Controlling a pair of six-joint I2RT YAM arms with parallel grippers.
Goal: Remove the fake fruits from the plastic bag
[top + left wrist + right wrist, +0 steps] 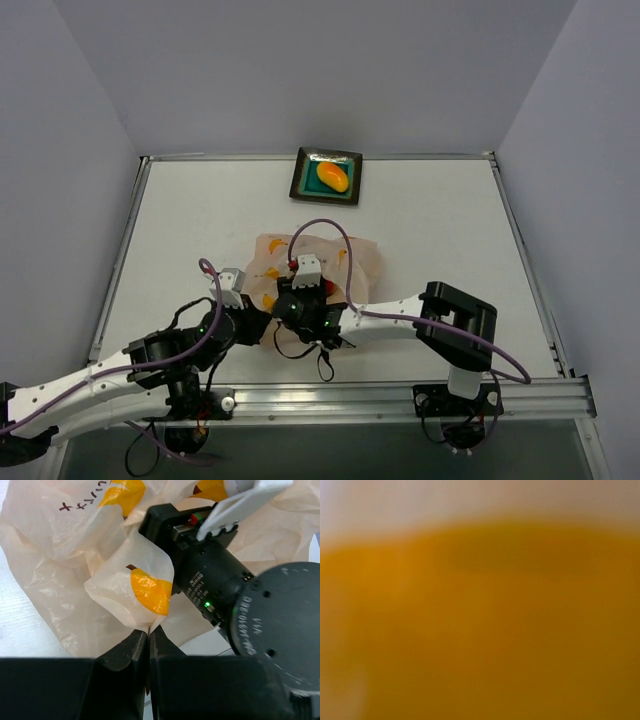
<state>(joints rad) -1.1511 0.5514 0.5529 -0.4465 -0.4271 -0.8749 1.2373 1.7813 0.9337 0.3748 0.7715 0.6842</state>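
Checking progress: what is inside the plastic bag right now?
Inside the plastic bag, the right wrist view shows only a blurred orange surface, likely a banana printed on the bag. The crinkled plastic covers everything else.

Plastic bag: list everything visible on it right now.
The plastic bag is thin, crinkly, translucent pale peach film printed with yellow bananas and some dark lettering. It lies crumpled in a loose heap on the white table, close to the arms and well short of the tray at the far edge. The left claw is shut on a fold at its edge. The right arm lies across it.
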